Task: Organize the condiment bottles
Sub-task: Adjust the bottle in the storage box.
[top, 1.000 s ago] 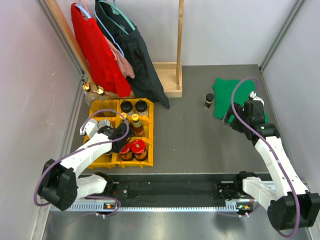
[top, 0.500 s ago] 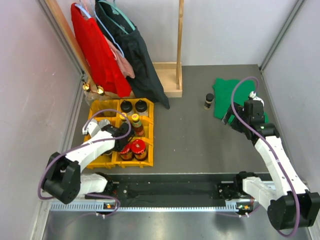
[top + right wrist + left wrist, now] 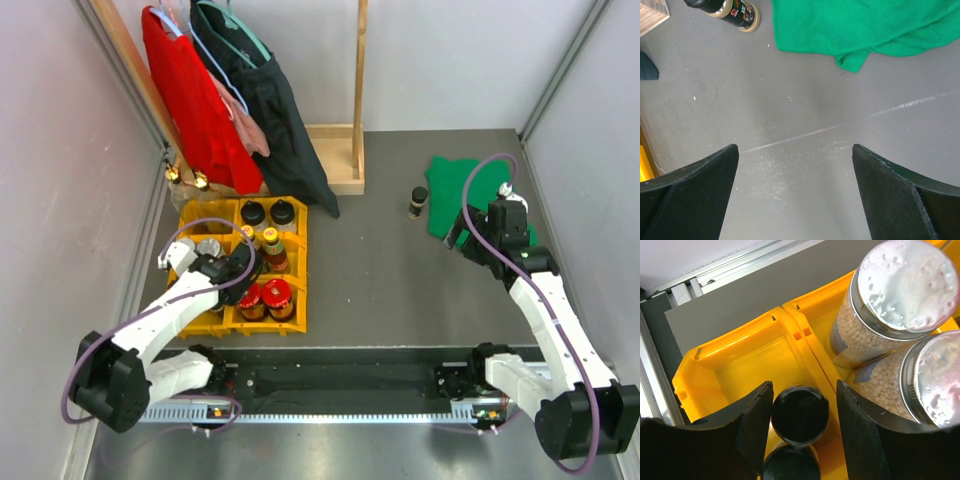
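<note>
**Black-capped bottle being let go in the yellow tray**

The left gripper (image 3: 804, 390) is being held over the yellow tray (image 3: 740, 360). Its jaws are parted slightly either side of the black-capped bottle (image 3: 800, 414), which is standing in the compartment next to the silver-lidded jars (image 3: 900, 285). The jaws are best widened fully, then lifted straight up, so the cap is not dragged. The right gripper (image 3: 795, 165) is being kept wide apart, well right of the tray, near a lone bottle (image 3: 417, 202). Compared with a second ago, the left elbow is lying lower.
</note>
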Action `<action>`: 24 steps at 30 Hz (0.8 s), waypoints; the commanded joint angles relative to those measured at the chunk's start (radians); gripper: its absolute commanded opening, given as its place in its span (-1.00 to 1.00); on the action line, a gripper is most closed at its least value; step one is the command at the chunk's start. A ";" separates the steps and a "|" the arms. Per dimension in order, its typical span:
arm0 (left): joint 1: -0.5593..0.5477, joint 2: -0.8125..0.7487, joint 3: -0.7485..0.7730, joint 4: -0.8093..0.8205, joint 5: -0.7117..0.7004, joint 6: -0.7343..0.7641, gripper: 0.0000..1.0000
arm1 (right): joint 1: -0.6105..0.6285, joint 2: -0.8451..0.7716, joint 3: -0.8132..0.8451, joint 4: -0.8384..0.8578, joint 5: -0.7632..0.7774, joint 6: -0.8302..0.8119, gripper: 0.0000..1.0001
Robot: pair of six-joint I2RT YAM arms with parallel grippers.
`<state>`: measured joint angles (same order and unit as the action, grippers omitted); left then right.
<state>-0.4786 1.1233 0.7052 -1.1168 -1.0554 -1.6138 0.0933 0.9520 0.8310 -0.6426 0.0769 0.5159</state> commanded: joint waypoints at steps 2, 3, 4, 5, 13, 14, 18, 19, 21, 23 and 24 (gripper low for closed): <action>0.003 -0.059 0.033 0.048 0.015 0.077 0.18 | -0.006 -0.006 0.000 0.031 0.003 -0.007 0.90; 0.003 -0.063 0.033 0.048 0.017 0.078 0.18 | -0.007 -0.004 0.000 0.031 0.003 -0.008 0.89; 0.005 -0.062 0.031 0.048 0.021 0.080 0.18 | -0.007 -0.004 0.000 0.031 0.004 -0.008 0.89; 0.003 -0.062 0.036 0.046 0.023 0.081 0.18 | -0.007 -0.004 0.000 0.032 0.003 -0.008 0.89; 0.003 -0.082 0.094 -0.044 0.003 0.066 0.50 | -0.009 -0.004 0.003 0.032 0.001 -0.007 0.89; 0.005 -0.088 0.111 -0.060 -0.005 0.065 0.57 | -0.007 -0.002 0.005 0.032 0.001 -0.007 0.89; 0.003 -0.132 0.145 -0.100 -0.017 0.077 0.79 | -0.007 0.002 0.011 0.027 0.001 -0.011 0.90; 0.005 -0.138 0.151 -0.110 -0.018 0.084 0.82 | -0.009 0.002 0.016 0.026 0.001 -0.016 0.90; 0.003 -0.152 0.169 -0.126 -0.025 0.091 0.91 | -0.009 0.004 0.020 0.023 -0.003 -0.020 0.92; 0.005 -0.164 0.189 -0.149 -0.031 0.092 0.96 | -0.006 0.008 0.029 0.024 -0.019 -0.025 0.93; 0.003 -0.166 0.197 -0.152 -0.037 0.100 0.98 | -0.006 0.010 0.033 0.029 -0.022 -0.024 0.94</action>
<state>-0.4786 0.9794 0.8459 -1.2057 -1.0485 -1.5360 0.0933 0.9524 0.8310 -0.6426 0.0742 0.5125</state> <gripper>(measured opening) 0.972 0.963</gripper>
